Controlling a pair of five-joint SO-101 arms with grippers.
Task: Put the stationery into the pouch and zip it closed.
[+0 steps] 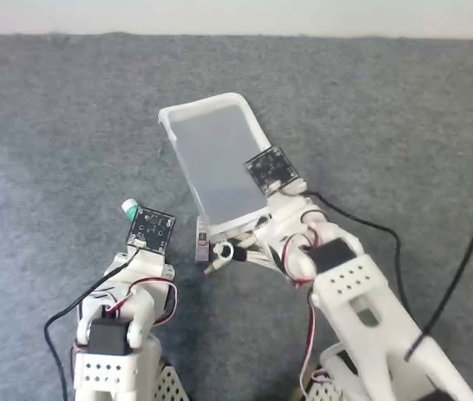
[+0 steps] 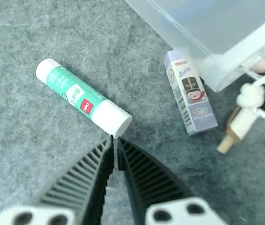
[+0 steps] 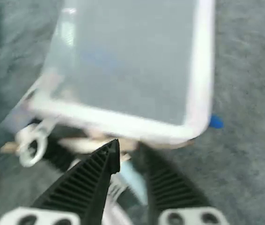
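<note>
Left gripper [image 2: 115, 143] closed, empty; glue stick [image 2: 81, 98] just ahead of tips. Right gripper [image 3: 128, 152] at pouch [image 3: 128, 61] edge, grip state unclear.

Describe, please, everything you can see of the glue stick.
The glue stick is a white cylinder, plastic by its look, with a green label that bears a small red patch. Both ends are plain white. It lies on its side on the grey mat, with one end right at the tips of the shut left gripper. Whether they touch cannot be told. It lies apart from the lilac box.
</note>
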